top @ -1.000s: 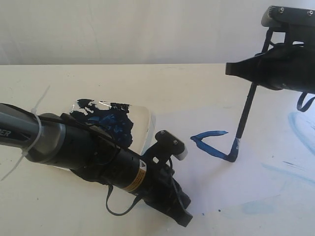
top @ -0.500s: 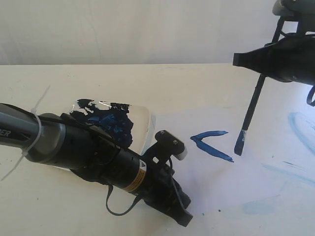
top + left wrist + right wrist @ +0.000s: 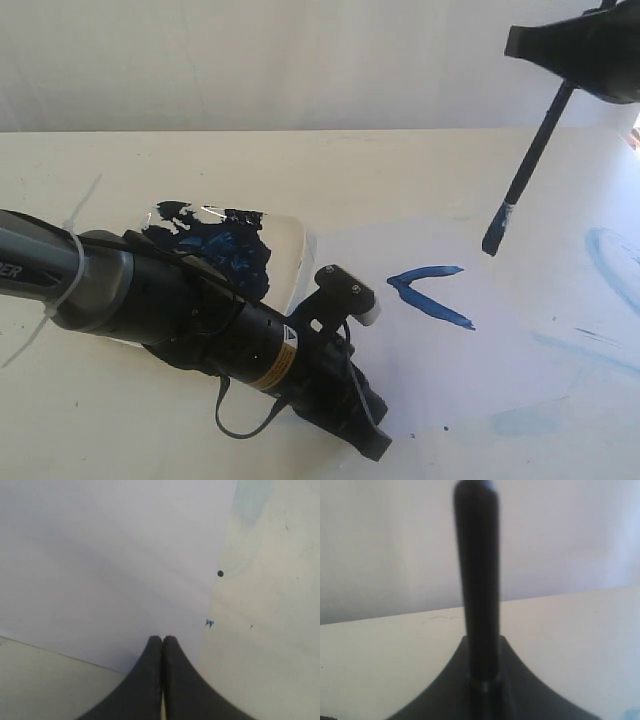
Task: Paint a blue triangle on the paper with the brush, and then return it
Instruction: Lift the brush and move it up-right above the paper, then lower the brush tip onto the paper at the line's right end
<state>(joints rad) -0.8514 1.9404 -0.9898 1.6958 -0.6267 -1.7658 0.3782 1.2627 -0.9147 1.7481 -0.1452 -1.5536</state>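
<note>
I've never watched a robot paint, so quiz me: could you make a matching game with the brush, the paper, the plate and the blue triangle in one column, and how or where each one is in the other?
Things:
1. brush
2. paper
3. plate
4. blue triangle

States:
A. lies flat on the table
B. smeared with dark blue paint
C. held tilted in the air, tip off the sheet
D. unfinished, only two sides drawn

Pairs: 1-C, 2-A, 3-B, 4-D.
</note>
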